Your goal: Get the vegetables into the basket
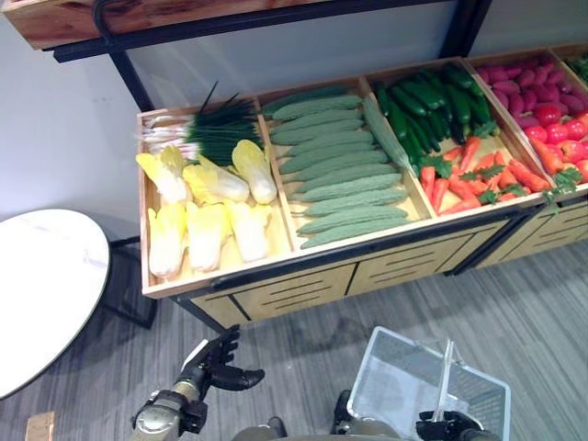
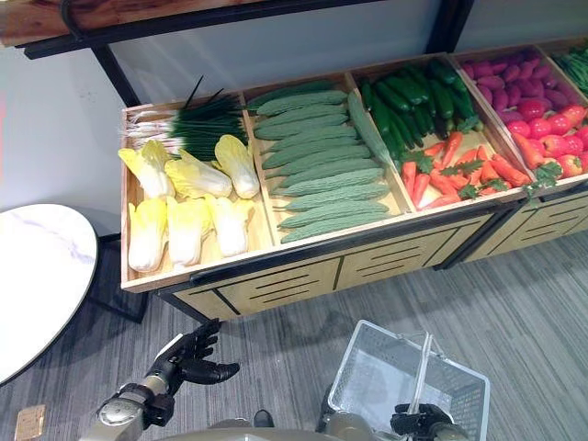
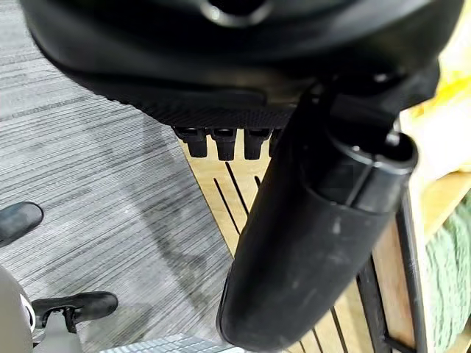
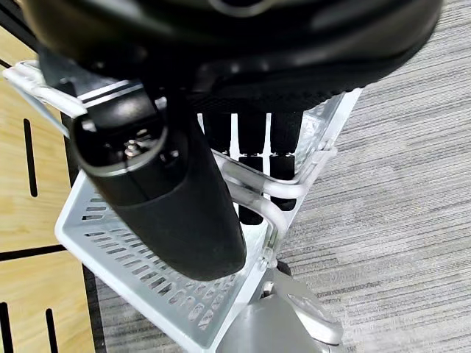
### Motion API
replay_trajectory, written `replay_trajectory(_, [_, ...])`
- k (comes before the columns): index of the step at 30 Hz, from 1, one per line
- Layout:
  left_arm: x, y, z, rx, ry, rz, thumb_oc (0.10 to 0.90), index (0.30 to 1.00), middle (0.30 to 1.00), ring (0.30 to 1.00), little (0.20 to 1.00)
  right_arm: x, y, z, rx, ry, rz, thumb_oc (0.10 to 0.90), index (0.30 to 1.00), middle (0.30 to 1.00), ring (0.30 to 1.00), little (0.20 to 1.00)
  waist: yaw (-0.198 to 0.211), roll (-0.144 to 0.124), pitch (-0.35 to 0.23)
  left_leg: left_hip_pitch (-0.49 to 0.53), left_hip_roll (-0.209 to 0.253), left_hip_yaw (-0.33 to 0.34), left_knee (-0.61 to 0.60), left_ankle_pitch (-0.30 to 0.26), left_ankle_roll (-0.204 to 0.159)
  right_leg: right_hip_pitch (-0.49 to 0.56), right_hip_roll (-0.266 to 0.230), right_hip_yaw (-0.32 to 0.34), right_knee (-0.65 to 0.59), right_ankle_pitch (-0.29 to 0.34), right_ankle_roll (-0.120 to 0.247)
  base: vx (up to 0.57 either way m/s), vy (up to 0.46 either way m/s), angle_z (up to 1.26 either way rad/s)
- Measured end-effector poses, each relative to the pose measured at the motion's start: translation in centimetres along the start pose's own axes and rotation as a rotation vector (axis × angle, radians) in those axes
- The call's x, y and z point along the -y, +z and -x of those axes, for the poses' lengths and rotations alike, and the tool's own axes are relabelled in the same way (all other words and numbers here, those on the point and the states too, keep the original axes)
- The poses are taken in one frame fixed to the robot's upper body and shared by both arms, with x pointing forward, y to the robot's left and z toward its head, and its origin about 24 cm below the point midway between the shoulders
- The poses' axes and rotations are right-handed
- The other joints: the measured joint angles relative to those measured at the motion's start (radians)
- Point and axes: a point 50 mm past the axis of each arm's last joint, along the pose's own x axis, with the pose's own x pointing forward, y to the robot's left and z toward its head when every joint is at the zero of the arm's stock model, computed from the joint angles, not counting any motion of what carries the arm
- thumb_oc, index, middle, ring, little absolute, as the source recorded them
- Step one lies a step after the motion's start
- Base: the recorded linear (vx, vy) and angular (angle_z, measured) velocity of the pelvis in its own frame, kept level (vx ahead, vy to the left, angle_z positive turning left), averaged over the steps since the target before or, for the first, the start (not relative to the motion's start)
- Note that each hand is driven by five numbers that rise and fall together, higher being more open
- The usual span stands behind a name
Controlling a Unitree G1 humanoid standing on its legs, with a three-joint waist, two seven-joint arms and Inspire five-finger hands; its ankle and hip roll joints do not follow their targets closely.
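Right hand (image 4: pixel 221 147) grips basket (image 1: pixel 404 367) handle — left hand (image 1: pixel 216 363) hangs relaxed.

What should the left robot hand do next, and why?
Probably raise the left robot hand toward the nearest bin of napa cabbages. It hangs open and holds nothing below the wooden stand, while the right robot hand already grips the handle of the white plastic basket, which holds no vegetables.

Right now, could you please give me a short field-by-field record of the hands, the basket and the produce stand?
left hand: open, empty, low in front of the stand
right hand: shut on the basket handle
basket: white, empty, held above the floor
stand bins, robot's left to right: cabbages and chives; bitter melons; cucumbers and carrots; radishes and tomatoes
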Motion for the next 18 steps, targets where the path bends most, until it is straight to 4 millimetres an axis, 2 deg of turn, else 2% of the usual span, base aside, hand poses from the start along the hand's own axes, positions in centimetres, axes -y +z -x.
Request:
replay_trajectory(5, [-0.1,3.6,1.1,0.150,-0.050,-0.021,0.900,1.000,1.000,1.000,1.000,-0.1,-0.4,0.0,-0.009,0.007,-0.005,0.400,0.300,0.300,0.300,0.300,0.014,0.000,0.000,0.006,-0.002,-0.003,-0.005,0.000,0.000,0.016,0.001,-0.002,-0.024,0.007,0.008,0.00,0.000,0.00])
replay_trajectory(8, [0.0,5.7,1.5,0.253,-0.068,0.029,0.900,1.000,1.000,1.000,1.000,-0.1,-0.5,0.0,-0.013,0.008,-0.012,0.400,0.300,0.300,0.300,0.300,0.014,0.004,0.000,0.008,-0.004,-0.007,-0.007,0.000,0.000,0.022,0.001,-0.004,-0.030,0.010,0.007,0.00,0.000,0.00])
replay_trajectory(12, [0.4,7.1,1.4,0.325,-0.093,0.111,0.900,1.000,1.000,1.000,1.000,-0.5,-0.7,0.0,-0.017,0.013,-0.019,0.400,0.300,0.300,0.300,0.300,0.014,0.006,0.001,0.016,-0.004,-0.010,-0.008,0.000,0.000,0.030,0.001,-0.005,-0.030,0.014,0.001,0.00,0.000,0.00])
replay_trajectory(13, [0.7,8.4,1.4,0.378,-0.111,0.148,0.900,1.000,1.000,1.000,1.000,-1.0,-0.5,0.0,-0.015,0.019,-0.015,0.400,0.300,0.300,0.300,0.300,0.013,0.007,0.001,0.019,-0.006,-0.012,-0.008,0.000,0.000,0.032,0.000,-0.005,-0.030,0.013,0.001,0.00,0.000,0.00])
replay_trajectory(18, [1.0,10.8,0.9,0.473,-0.112,0.156,0.900,1.000,1.000,1.000,1.000,-1.7,-0.1,-0.1,-0.001,0.033,0.018,0.400,0.300,0.300,0.300,0.300,0.011,0.011,0.001,0.024,-0.006,-0.011,-0.008,0.000,0.000,0.036,0.000,-0.003,-0.030,0.011,0.007,0.00,0.000,0.00])
